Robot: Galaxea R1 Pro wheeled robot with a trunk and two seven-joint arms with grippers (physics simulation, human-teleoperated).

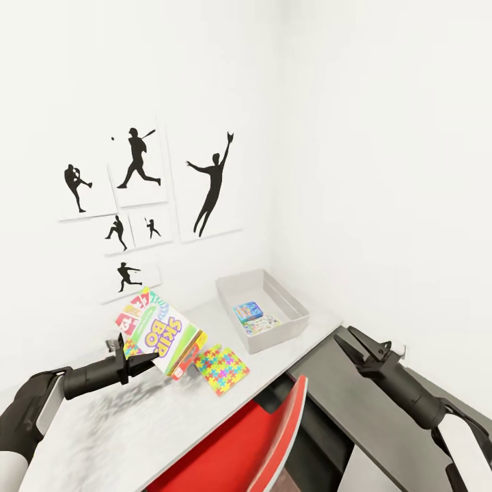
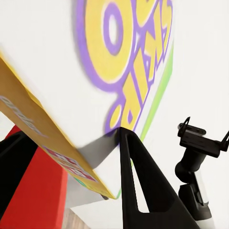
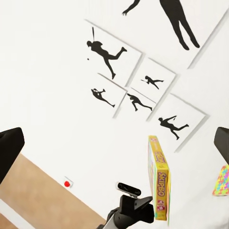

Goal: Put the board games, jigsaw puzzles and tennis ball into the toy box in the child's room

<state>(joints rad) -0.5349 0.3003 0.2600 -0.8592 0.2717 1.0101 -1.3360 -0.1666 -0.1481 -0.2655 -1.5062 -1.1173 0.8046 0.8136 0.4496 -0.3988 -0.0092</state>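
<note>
My left gripper is shut on the lower edge of a Skip-Bo board game, a white, green and red box held tilted above the table. The left wrist view shows the box clamped against a black finger. One jigsaw puzzle lies flat on the table just right of the held box. At the back right stands the grey toy box, holding a small blue board game and a pale flat printed item. My right gripper hovers open, right of the toy box. The tennis ball and the bed are out of view.
A red chair is pushed in at the table's front edge. A lower dark-grey cabinet runs under my right arm. White walls close the corner behind the table, with black baseball silhouettes on the left wall.
</note>
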